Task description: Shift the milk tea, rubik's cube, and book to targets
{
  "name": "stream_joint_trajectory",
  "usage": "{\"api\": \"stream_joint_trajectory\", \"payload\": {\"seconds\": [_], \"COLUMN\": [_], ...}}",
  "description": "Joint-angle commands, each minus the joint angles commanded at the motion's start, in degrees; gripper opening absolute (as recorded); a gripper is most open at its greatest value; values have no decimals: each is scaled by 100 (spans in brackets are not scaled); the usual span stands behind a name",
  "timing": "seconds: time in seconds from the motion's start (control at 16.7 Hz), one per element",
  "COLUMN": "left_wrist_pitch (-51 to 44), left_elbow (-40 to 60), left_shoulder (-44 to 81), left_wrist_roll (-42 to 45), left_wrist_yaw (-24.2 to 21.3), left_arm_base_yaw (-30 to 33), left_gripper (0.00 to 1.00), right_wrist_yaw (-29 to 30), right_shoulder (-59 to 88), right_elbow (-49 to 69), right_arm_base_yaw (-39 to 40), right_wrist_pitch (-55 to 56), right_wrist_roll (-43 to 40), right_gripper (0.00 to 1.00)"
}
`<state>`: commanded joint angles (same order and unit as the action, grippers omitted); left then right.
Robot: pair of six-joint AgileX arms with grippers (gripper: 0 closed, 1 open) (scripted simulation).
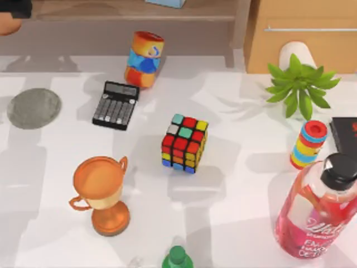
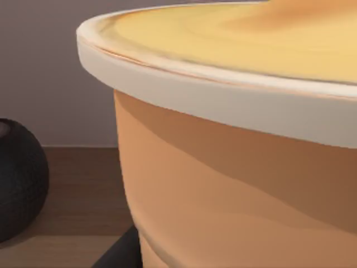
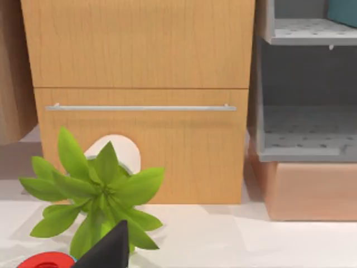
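Two neighbours flank the cube: calculator at 10 o'clock, trophy at 8; can't tell either claw's state.

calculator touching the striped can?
Touching, as far as I can see. The top view shows no white table between the calculator and the striped can, which stands behind it.

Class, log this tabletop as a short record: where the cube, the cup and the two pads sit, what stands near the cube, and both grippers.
cube: table centre, upright
cup: close before the left wrist camera
grey disc: table's left side, bare
black slab: right edge, partly out of frame
near cube: calculator, trophy
grippers: cannot tell
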<state>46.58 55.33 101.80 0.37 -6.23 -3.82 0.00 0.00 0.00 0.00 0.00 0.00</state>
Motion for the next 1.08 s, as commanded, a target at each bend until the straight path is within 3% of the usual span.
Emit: {"api": "stream_joint_trajectory", "payload": {"seconds": [0.24, 0.6, 0.9, 1.08], "left_wrist_pitch": [189, 1757, 2937, 3187], "left_elbow": [-67, -894, -1574, -1735], "left_shoulder": [-41, 242, 1063, 1418], "left_wrist_roll": [-25, -92, -34, -1], "left_wrist_yaw": [32, 132, 144, 141], "left_arm_base_yaw": [-47, -333, -54, 135], "left_gripper": [0, 0, 0, 0], "right_wrist_yaw": [0, 0, 0, 0], "right_shoulder": [0, 0, 0, 0], "right_elbow": [0, 0, 0, 0], "right_arm_base_yaw": [0, 0, 0, 0], "right_wrist_pitch": [0, 0, 0, 0], "right_wrist_roll": [0, 0, 0, 0], "right_gripper": [100, 100, 100, 100]}}
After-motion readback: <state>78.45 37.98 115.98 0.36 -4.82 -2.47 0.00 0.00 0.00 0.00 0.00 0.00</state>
